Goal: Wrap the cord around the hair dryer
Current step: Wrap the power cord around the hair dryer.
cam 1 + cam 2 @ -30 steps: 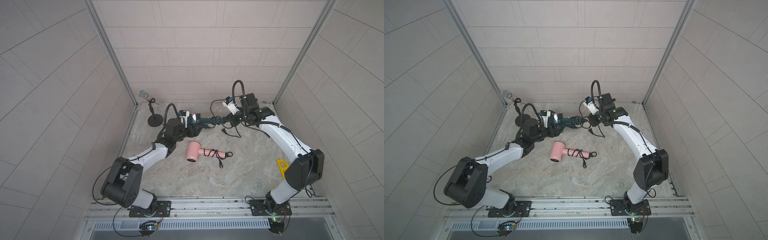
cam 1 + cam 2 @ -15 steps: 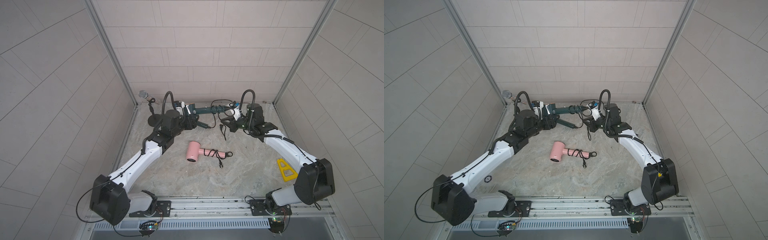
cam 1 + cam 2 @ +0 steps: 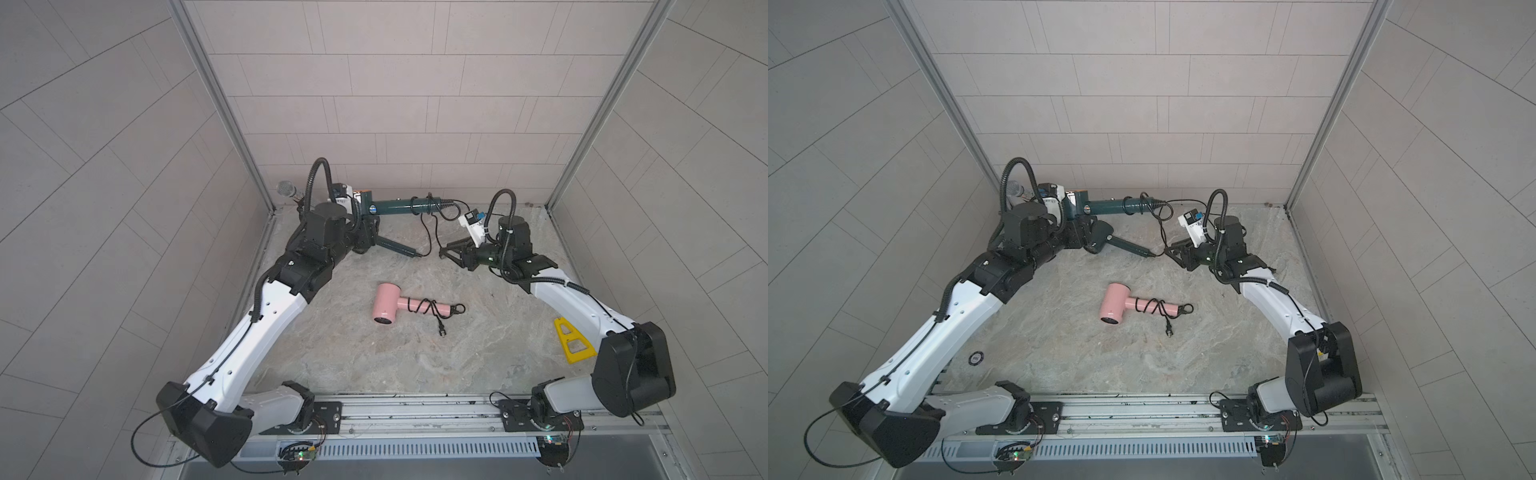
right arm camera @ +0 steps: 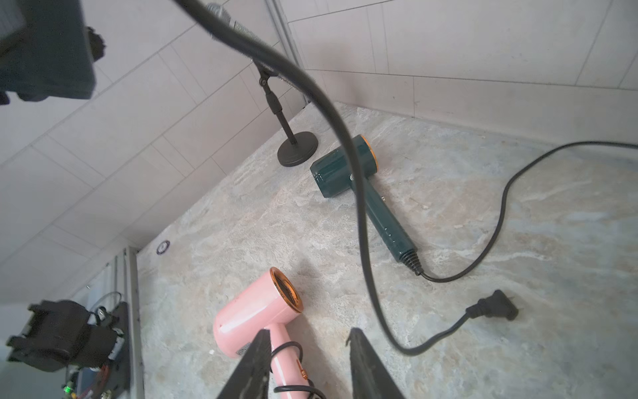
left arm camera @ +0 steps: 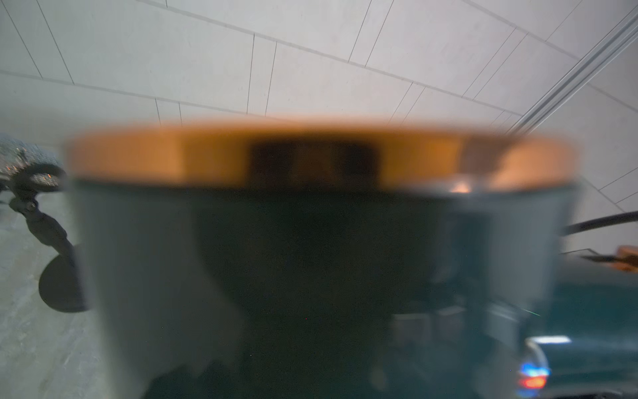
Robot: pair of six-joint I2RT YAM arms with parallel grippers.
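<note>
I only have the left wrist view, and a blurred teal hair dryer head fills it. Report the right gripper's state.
Observer: The right gripper is open and holds nothing. A black cord hangs beside it, not in its grip.
Operator: Now tell me how much cord is on the handle.
Observer: In both top views a few turns circle the handle end of the held teal hair dryer. The rest hangs loose.
Operator: Locate the plug.
Observer: The plug hangs in the air, unheld.
</note>
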